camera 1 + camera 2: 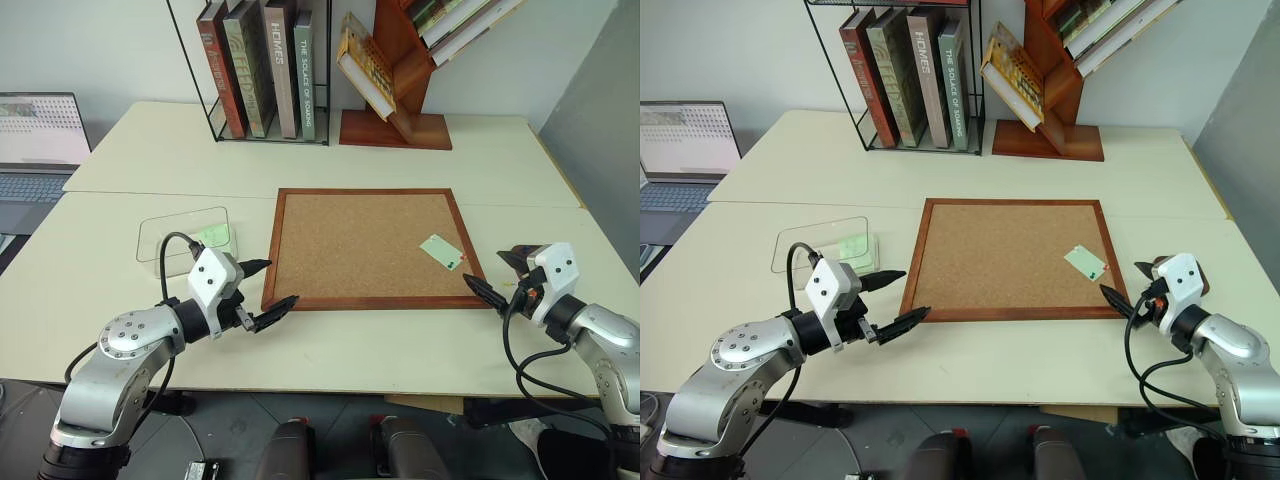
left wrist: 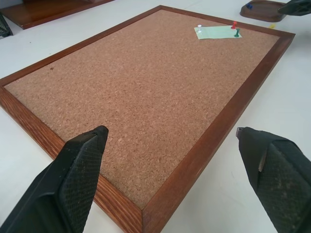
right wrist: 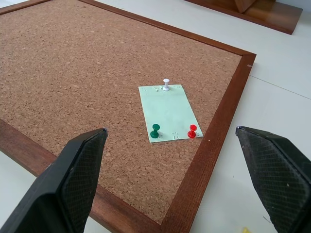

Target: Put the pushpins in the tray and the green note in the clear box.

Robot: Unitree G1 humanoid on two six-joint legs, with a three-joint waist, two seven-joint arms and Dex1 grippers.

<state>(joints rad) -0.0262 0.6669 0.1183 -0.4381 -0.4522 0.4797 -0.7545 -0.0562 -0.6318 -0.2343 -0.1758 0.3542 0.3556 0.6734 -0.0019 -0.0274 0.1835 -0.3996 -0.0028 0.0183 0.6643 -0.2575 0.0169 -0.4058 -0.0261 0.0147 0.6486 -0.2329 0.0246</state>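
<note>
Now, the scene line by line:
Board: a large wood-framed cork board [image 1: 365,247] lies flat in the middle of the pale table [image 1: 330,160].
Note: the small pale mint-green paper note [image 3: 169,113] lies on the cork near the board's right edge, close to the near right corner.
Pins: a white pushpin [image 3: 166,85], a green pushpin [image 3: 155,131] and a red pushpin [image 3: 192,131] stand upright in the note, white at one short end, green and red at the other end's corners.
Tray: the small dark reddish-brown glossy tray [image 2: 263,10] sits on the table just beyond the board's right side, beside the right gripper.
Box: the shallow clear plastic box [image 1: 186,233] rests left of the board, with a greenish slip [image 1: 211,236] inside.
Left gripper [image 1: 260,291]: fingers spread wide, holding nothing, at the board's near left corner.
Right gripper [image 1: 497,275]: fingers spread wide, empty, by the near right corner.
</note>
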